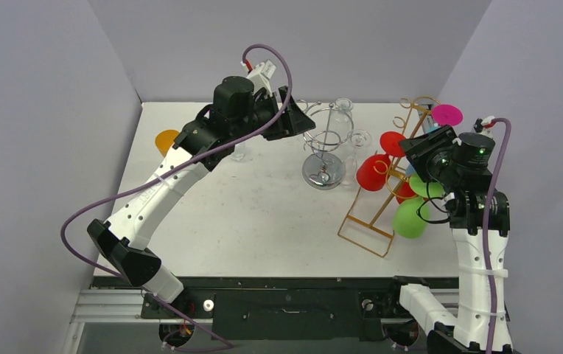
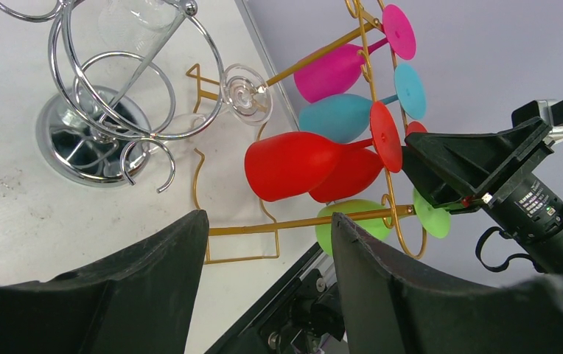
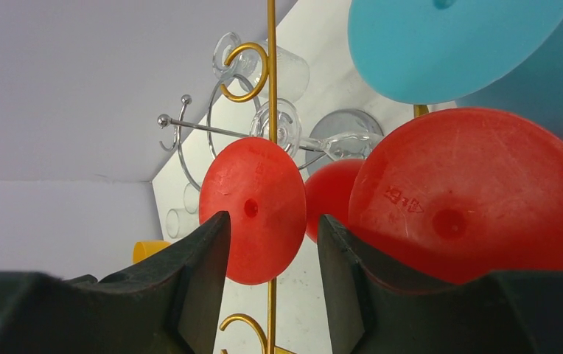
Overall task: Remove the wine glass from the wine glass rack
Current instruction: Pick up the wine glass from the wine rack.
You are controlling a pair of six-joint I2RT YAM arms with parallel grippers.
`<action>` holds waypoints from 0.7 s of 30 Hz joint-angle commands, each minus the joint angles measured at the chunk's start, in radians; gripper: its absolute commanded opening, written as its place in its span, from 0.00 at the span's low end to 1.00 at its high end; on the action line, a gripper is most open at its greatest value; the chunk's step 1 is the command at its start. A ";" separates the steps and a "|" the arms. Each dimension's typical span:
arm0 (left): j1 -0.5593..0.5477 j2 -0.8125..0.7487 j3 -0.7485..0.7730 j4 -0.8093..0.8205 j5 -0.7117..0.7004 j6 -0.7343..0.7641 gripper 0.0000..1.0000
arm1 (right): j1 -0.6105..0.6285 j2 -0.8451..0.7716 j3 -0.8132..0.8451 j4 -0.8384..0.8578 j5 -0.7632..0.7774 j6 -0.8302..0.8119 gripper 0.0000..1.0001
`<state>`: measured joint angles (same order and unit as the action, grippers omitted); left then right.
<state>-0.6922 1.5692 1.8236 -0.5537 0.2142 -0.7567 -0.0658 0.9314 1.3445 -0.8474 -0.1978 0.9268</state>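
Red glass [image 3: 256, 184] hangs on the rack [image 3: 271, 74], foot just ahead of the open right gripper [image 3: 273, 221]; left gripper [image 2: 266, 217] open too. A crooked pull might knock the blue glass [image 3: 455, 44] or tip the rack

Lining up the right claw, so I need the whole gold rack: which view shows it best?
Left wrist: the gold rack shows side-on, nearly whole, its glasses hanging separately. Top external shows its outline from above, but the right arm covers part of it. Right wrist shows only one rod up close.
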 commanded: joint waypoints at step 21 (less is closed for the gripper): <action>-0.003 -0.020 -0.003 0.069 -0.002 -0.012 0.57 | -0.006 -0.002 -0.064 0.117 -0.007 0.051 0.27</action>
<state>-0.6922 1.5692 1.8233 -0.5350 0.2138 -0.7666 -0.0658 0.9321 1.2888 -0.7853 -0.1986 0.9661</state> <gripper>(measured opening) 0.576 0.280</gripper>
